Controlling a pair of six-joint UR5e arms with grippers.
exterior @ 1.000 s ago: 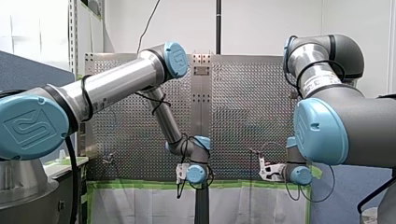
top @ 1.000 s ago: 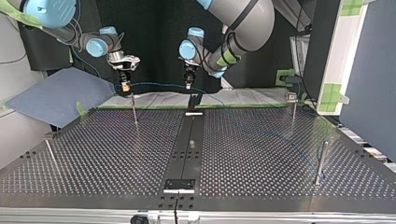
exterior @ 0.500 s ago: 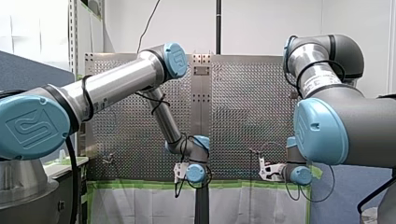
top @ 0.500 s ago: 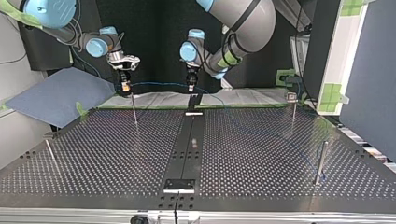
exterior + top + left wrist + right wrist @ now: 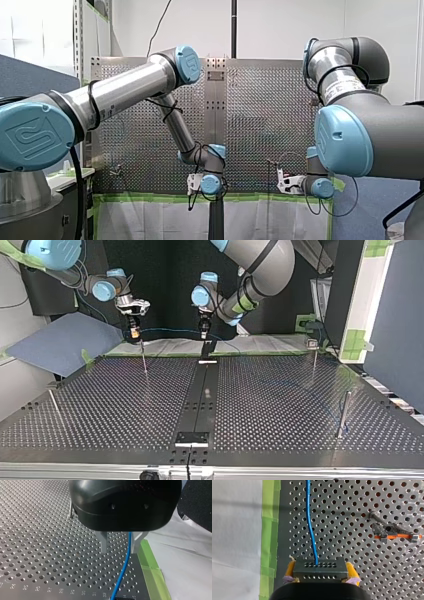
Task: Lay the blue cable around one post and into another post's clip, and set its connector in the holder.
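There is one blue cable [image 5: 170, 330], one grey connector [image 5: 319, 569] and, in the top view, four posts: a thin post [image 5: 144, 358], a clip post [image 5: 314, 356], a dark post [image 5: 343, 413] and an edge post [image 5: 54, 406]. The cable hangs over the far edge of the surface [image 5: 280, 405], by the green tape [image 5: 268, 530]. The yellow-padded fingers of my right gripper [image 5: 320, 567] clamp the connector. The fingers of my left gripper [image 5: 120, 551] stand apart, and the cable passes loosely between them.

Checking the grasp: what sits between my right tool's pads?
The dark connector, with the blue cable leaving its holed face. Its rear is hidden under the body of my right tool.
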